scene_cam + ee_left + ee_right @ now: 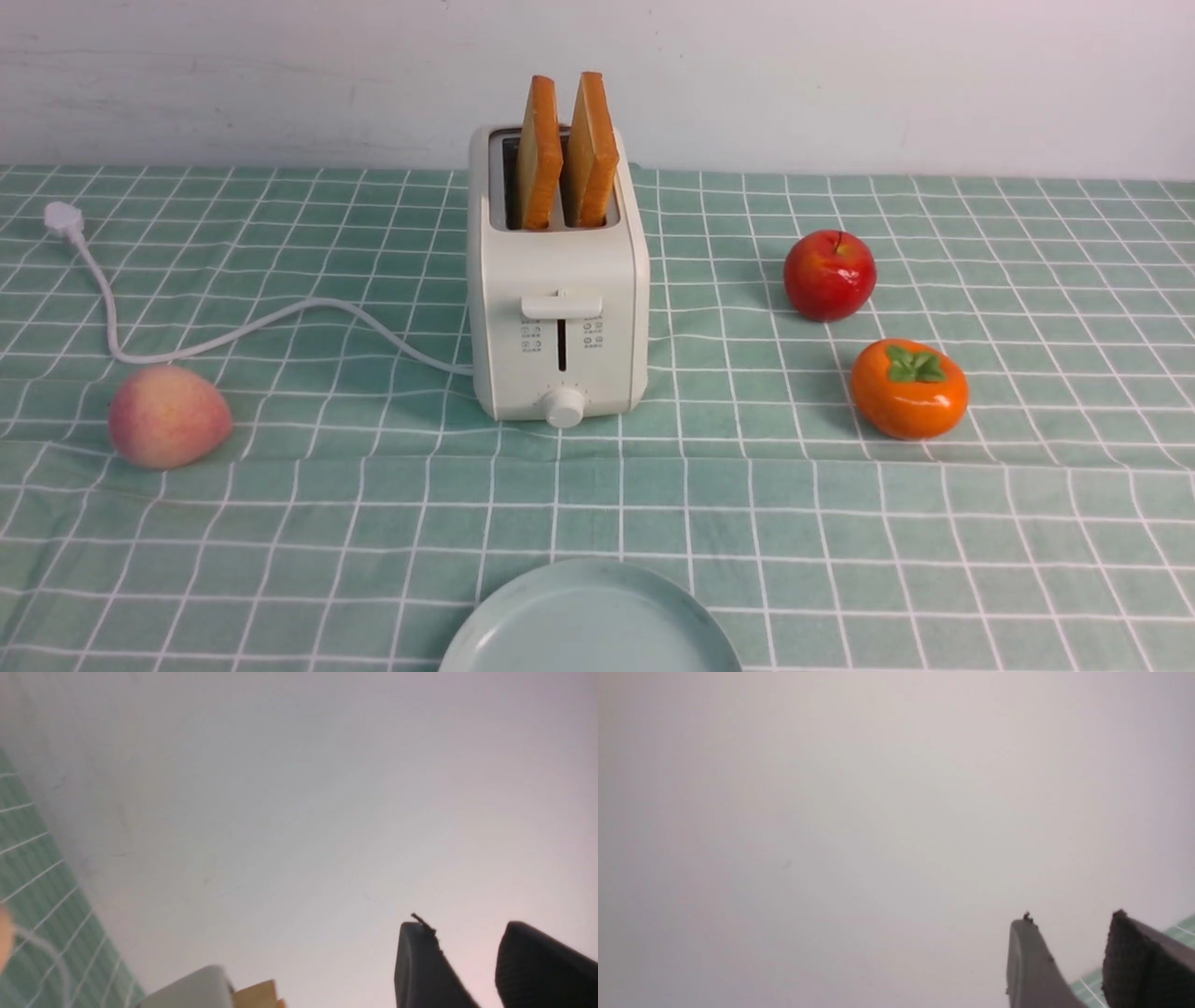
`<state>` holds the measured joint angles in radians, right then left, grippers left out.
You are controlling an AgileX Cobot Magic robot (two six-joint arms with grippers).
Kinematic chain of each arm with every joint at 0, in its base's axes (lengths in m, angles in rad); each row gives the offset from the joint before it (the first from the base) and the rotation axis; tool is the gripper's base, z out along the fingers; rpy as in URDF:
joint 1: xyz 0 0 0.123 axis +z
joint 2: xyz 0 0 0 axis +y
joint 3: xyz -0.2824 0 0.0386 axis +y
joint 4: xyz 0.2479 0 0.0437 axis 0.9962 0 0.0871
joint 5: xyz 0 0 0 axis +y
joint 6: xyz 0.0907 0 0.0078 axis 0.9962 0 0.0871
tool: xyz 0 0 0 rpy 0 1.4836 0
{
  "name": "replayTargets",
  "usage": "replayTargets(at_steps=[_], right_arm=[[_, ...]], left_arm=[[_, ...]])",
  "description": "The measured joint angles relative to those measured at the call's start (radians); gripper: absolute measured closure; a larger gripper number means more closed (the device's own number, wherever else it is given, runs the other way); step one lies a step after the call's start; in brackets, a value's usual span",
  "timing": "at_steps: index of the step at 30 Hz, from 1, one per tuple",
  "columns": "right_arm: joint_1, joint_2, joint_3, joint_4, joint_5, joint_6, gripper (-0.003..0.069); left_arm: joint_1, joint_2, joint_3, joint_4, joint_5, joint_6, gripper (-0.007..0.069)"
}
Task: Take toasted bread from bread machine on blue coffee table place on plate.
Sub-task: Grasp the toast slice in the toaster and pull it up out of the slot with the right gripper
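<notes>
Okay, both slices of toasted bread are in the bread machine (pixel 560 299), mid worktop (pixel 373 523): left slice (pixel 540 154) and right slice (pixel 592 149), one per slot, standing on edge and sticking well above the top. The slots run front to back, so the thin crust edges face the robot and the broad faces look left and right. The two tops lean slightly apart.

The plate (pixel 588 621) is bare, at the near edge, straight in front of the toaster and well apart from it.

Neither arm shows in the front view. The left pincer (pixel 467 938) is spread, with nothing between its fingers. Its wrist view catches a toaster corner and a bit of toast (pixel 257 994), off to one side of the fingers, not between them. The right pincer (pixel 1073 926) is spread too and also empty; its view shows only wall and a sliver of cloth.

Judgement: the right arm is the one about to grasp, and the right slice is likely first. The fingers need to straddle a slice across its thin width, coming from above.

Distractors: peach (pixel 168 415) on the left, apple (pixel 829 275) and persimmon (pixel 908 388) on the right, cord (pixel 280 322) trailing left.
</notes>
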<state>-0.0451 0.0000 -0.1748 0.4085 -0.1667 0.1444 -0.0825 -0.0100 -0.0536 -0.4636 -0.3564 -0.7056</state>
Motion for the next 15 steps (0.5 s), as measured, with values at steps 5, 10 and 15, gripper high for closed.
replayTargets(at_steps=[5,10,15], right_arm=[[0.0,0.147,-0.305,-0.008,0.235,0.024,0.0419],[0.0,0.415,-0.638,-0.036,0.482,0.014,0.0419],[0.021,0.576,-0.692,-0.055,0.532,-0.042,0.0419]], left_arm=[[0.0,0.027,-0.256,0.19,0.063,0.042,0.0389],[0.0,0.237,-0.566,0.281,0.363,0.128,0.0387],[0.0,0.443,-0.751,0.333,0.833,0.202,0.0388]])
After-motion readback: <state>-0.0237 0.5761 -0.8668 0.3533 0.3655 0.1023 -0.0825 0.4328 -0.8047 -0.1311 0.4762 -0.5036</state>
